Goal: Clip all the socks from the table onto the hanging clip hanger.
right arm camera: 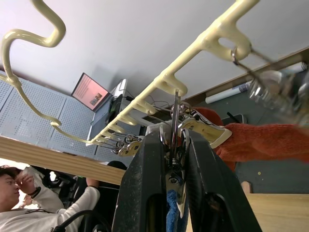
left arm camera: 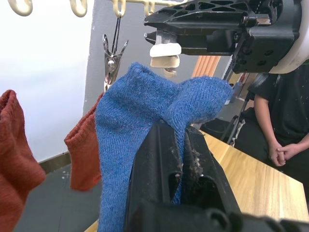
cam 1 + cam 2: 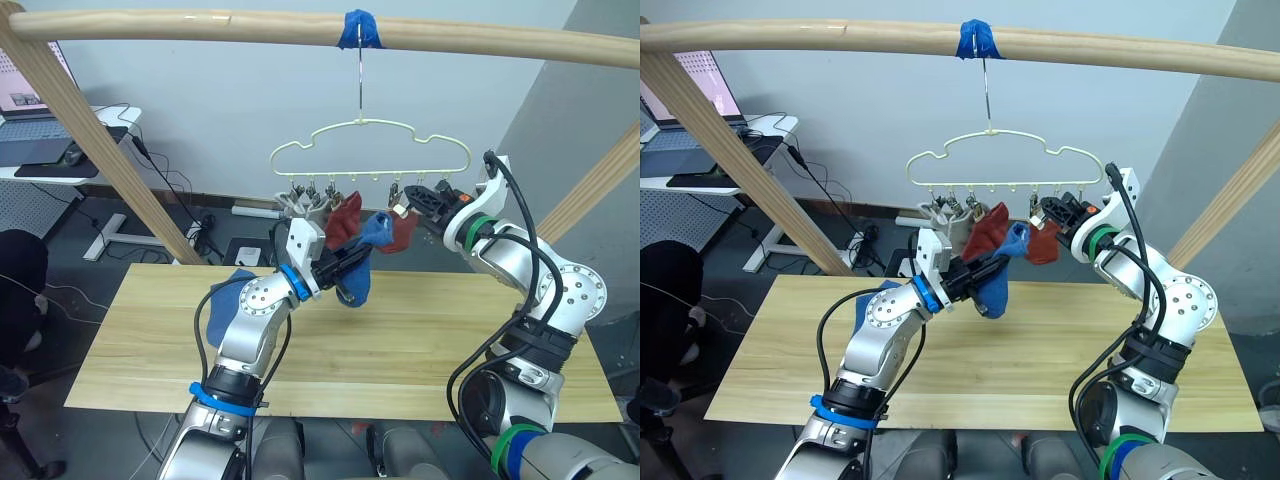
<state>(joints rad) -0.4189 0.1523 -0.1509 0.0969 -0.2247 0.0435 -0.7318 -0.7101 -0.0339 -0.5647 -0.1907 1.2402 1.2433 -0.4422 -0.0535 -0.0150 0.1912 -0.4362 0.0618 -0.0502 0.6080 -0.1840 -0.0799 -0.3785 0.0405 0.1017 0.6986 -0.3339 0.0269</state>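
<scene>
Left tool [image 3: 345, 262] pinching a blue sock [image 3: 360, 270], held up over the bench [image 3: 140, 340] just beneath the clip hanger [image 3: 370, 150]. Right tool [image 1: 175, 145] pressed onto a grey clip [image 1: 175, 116] on that hanger (two rust-red socks [image 3: 345, 220] already hanging there). Another blue sock [image 3: 235, 280] lying on the bench behind the left arm.

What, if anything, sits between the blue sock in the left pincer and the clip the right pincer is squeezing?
Nothing visible does. The left pincer holds the blue sock just below the clip that the right pincer pinches; rust-red socks hang either side.
</scene>
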